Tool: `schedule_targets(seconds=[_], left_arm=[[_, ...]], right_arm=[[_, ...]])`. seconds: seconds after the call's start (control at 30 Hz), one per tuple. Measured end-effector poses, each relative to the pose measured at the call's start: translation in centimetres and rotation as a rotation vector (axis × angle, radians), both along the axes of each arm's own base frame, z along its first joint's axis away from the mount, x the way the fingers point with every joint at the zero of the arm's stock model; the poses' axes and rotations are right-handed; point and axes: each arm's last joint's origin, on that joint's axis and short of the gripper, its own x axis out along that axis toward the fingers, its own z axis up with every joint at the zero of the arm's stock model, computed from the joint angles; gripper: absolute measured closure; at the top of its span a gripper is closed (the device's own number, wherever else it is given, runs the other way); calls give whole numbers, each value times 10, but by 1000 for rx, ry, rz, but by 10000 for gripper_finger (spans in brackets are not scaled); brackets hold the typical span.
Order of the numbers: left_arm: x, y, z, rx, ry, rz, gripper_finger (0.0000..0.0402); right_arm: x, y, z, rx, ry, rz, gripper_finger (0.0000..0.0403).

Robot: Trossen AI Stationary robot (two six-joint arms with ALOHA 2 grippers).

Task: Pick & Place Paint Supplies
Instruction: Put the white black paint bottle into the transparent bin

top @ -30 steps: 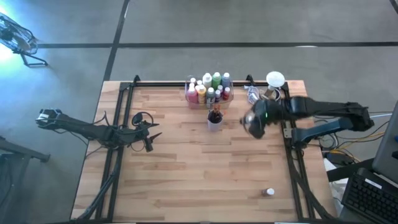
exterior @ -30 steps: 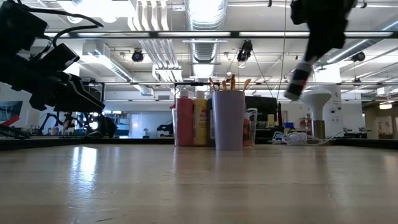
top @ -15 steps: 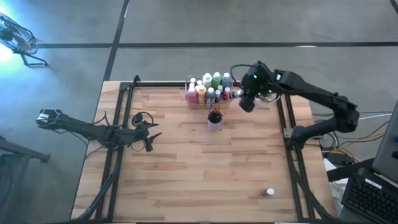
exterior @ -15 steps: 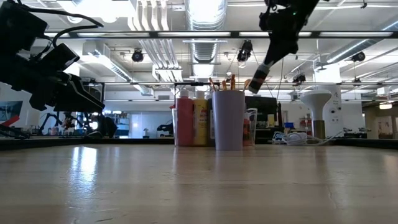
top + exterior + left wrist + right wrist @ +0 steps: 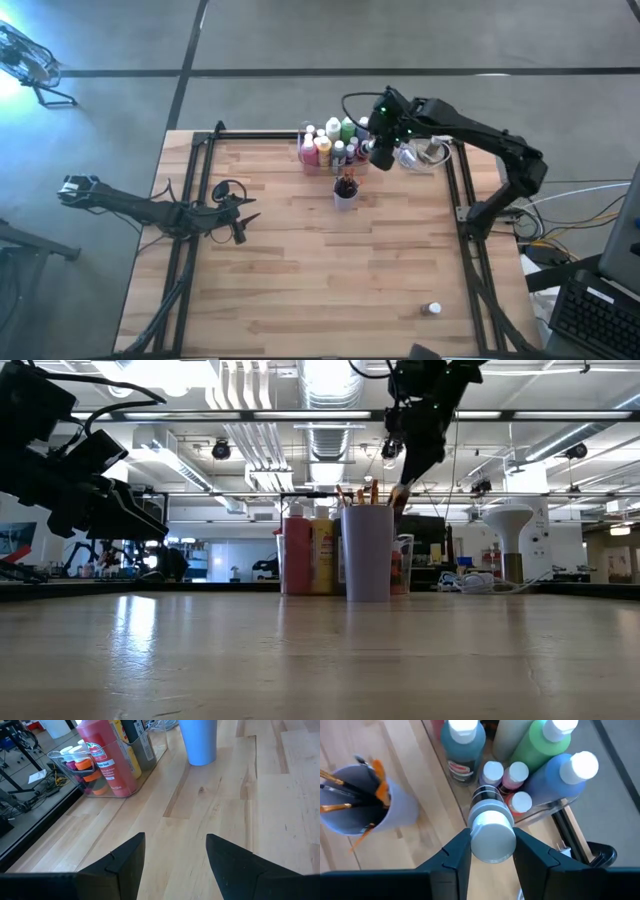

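Right fingers (image 5: 492, 851), clamped on a small white-capped paint bottle (image 5: 491, 827), have swung over the clear bottle bin (image 5: 336, 150).
Release looks imminent; left fingers (image 5: 172, 857) wait apart above the wooden desk (image 5: 300, 280).

Right gripper (image 5: 380, 152) hangs beside clustered paint bottles (image 5: 335, 143); left arm (image 5: 160, 210) waits

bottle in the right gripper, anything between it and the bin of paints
Nothing visible blocks it. The right gripper holds the small white-capped bottle in the air just above the clear bin. The bin is crowded with bottles, though, so the free spot looks tight. The brush cup stands off to one side, clear of the way.
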Motion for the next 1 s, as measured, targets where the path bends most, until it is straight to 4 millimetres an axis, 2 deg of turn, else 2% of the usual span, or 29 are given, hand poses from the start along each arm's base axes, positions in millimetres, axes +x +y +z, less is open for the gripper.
schedule_targets(seconds=[0.4, 1.0], left_arm=[[0, 0, 0, 0, 0, 0, 186], [0, 0, 0, 0, 0, 0, 186]], right_arm=[[11, -25, -23, 37, 78, -19, 289], [31, -40, -66, 138, 145, 6, 284]])
